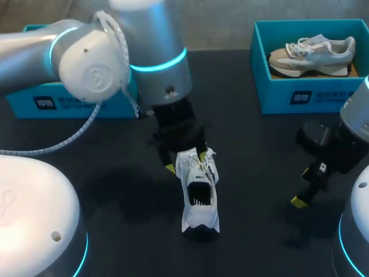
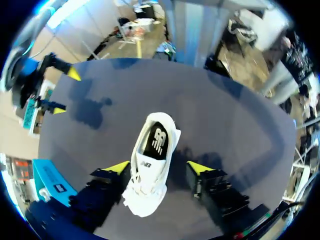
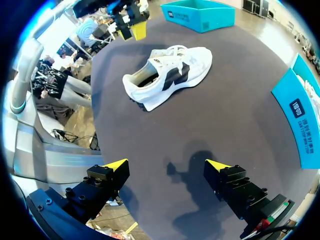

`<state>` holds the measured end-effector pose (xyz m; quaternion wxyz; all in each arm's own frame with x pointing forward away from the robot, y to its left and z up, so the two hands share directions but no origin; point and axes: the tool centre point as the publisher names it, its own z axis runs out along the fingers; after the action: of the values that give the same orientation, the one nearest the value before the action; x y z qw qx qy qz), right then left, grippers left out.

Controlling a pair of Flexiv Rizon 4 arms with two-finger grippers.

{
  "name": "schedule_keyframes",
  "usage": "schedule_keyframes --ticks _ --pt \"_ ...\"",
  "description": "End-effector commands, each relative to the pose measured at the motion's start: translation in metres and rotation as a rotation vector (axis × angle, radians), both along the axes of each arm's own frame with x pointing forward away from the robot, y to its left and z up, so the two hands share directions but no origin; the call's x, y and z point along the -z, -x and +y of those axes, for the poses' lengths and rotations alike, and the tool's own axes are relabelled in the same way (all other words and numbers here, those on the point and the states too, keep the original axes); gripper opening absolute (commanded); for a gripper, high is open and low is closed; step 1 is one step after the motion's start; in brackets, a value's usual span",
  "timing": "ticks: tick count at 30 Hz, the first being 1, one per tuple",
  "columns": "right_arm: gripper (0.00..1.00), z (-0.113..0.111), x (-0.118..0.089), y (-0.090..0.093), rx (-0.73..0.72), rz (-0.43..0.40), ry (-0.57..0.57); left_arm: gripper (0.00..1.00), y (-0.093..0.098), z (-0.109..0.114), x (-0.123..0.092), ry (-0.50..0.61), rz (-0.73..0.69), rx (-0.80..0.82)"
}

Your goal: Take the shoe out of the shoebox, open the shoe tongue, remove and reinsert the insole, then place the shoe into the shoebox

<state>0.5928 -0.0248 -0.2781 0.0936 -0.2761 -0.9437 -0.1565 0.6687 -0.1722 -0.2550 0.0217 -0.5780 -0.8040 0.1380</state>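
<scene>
Dark table (image 1: 259,161) surface is seen under everything, and near its middle the white shoe (image 1: 199,196) is placed outside of any box, upright on its sole. Its heel is turned toward the robot's side and its toe toward the far side. Inside the opening a dark insole (image 2: 157,140) is seen lying flat. The laced front part of the shoe is found below the fingers of the left gripper (image 1: 185,160), which hangs directly above it. In the left wrist view these fingers are spread: one yellow tip appears just beside one flank of the shoe (image 2: 150,170), while the other tip is kept apart from the other flank, so nothing is pinched. The right gripper (image 1: 302,187) is held well apart from the shoe, at the right side of the table, well above bare surface. Its fingers are also spread wide, and only the table is seen between them in the right wrist view. At the far right corner a blue shoebox (image 1: 311,98) is placed, and a second shoe (image 1: 311,55), grey and beige, is laid in it. Another blue box (image 1: 57,104) is located at the far left and is partly hidden behind the left arm.
</scene>
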Motion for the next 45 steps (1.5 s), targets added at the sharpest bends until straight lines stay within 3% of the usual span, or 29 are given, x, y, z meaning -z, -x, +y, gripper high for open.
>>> schedule_keyframes --ticks 1,10,14,20,25,29,31,32,43,45 --pt "1.00 0.000 0.001 0.001 0.000 -0.003 0.000 1.00 -0.002 0.009 0.002 0.020 0.006 0.004" --pt "1.00 0.000 0.001 0.001 0.000 -0.003 0.000 1.00 -0.002 0.009 0.002 0.020 0.006 0.004" --pt "1.00 0.000 0.001 0.001 0.000 -0.003 0.000 1.00 0.016 -0.001 0.010 -0.076 -0.020 -0.191" --pt "1.00 0.000 0.001 0.001 0.000 -0.003 0.000 1.00 0.035 0.006 0.002 -0.127 -0.009 -0.549" --pt "1.00 0.000 0.001 0.001 0.000 -0.003 0.000 1.00 0.048 0.010 0.003 -0.169 0.038 -0.709" --pt "1.00 0.000 0.001 0.001 0.000 -0.003 0.000 1.00 0.055 0.005 0.007 -0.150 0.014 -0.870" --pt "1.00 0.000 0.001 0.001 0.000 -0.003 0.000 1.00 0.061 0.001 0.009 -0.131 0.070 -0.901" --pt "1.00 0.000 0.001 0.001 0.000 -0.003 0.000 1.00 0.066 -0.003 0.011 -0.091 -0.045 -0.950" --pt "1.00 0.000 0.001 0.001 0.000 -0.003 0.000 1.00 0.066 -0.003 0.011 -0.091 -0.045 -0.950" --pt "1.00 0.000 0.001 0.001 0.000 -0.003 0.000 1.00 0.069 -0.009 0.020 -0.150 0.014 -1.031"
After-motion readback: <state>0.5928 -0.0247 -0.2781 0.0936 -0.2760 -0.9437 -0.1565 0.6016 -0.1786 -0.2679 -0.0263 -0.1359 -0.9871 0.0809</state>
